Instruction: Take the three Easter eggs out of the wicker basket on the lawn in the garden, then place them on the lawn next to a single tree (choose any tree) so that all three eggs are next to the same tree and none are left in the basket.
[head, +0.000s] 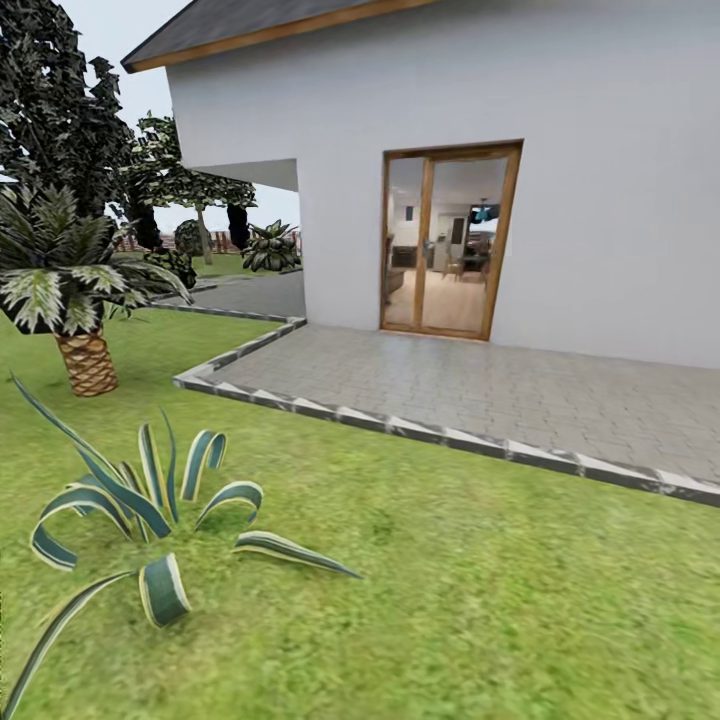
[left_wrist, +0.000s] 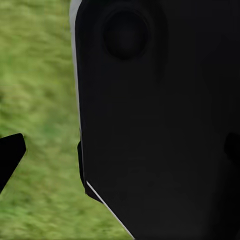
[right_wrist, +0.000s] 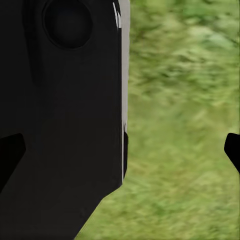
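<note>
- Bright green lawn (head: 480, 600) fills the near ground in the head view, running up to a grey paved patio (head: 480, 390) edged with a pale kerb.
- Behind the patio stands a white house (head: 520, 150) with a wood-framed glass door (head: 448, 240) showing a furnished room inside.
- A striped agave plant (head: 150, 520) grows on the lawn at the near left; a short palm (head: 75, 300) with a scaly brown trunk stands beyond it, and dark-leaved trees (head: 60, 100) rise behind.
- The left wrist view shows blurred grass beside a large black robot body panel (left_wrist: 160, 125), with one dark fingertip (left_wrist: 9, 157) at the edge.
- The right wrist view shows another black body panel (right_wrist: 60, 125), with a dark fingertip (right_wrist: 233, 150) over grass.
- How far either gripper's fingers are spread cannot be told; nothing shows in their hold.
</note>
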